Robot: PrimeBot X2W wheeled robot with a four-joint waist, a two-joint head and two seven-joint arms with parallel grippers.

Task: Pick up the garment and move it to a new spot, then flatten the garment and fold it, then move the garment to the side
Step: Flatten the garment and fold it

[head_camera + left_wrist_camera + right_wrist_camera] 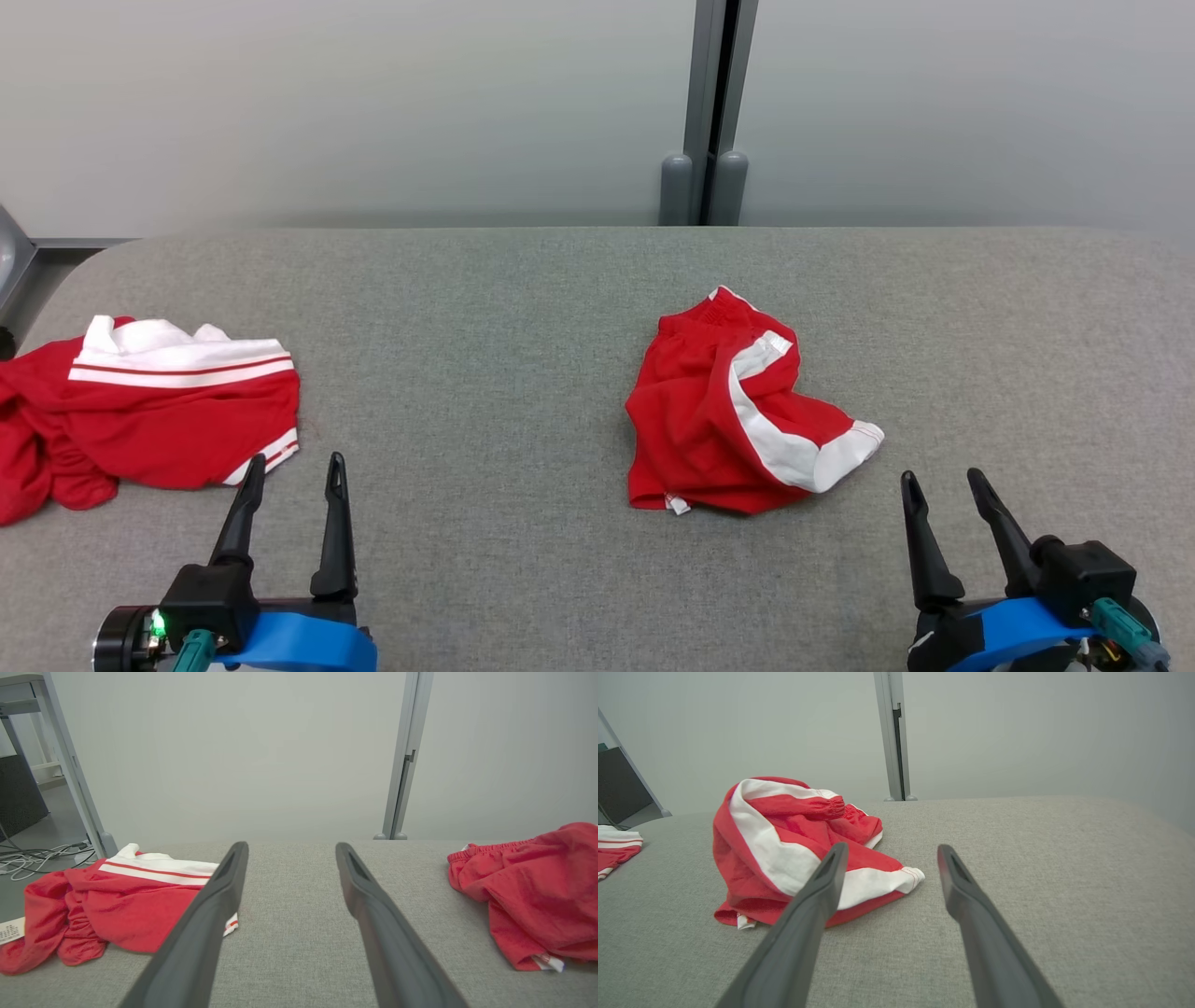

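You have the crumpled red-and-white garment (738, 411) lying right of centre in the head view, on the grey worktop (485, 392). Your left end effector (296, 459), lower left, has its fingers spread and empty, near a second red garment (159, 420) at the left edge. Your right end effector (940, 474), lower right, is likewise spread and holds nothing.
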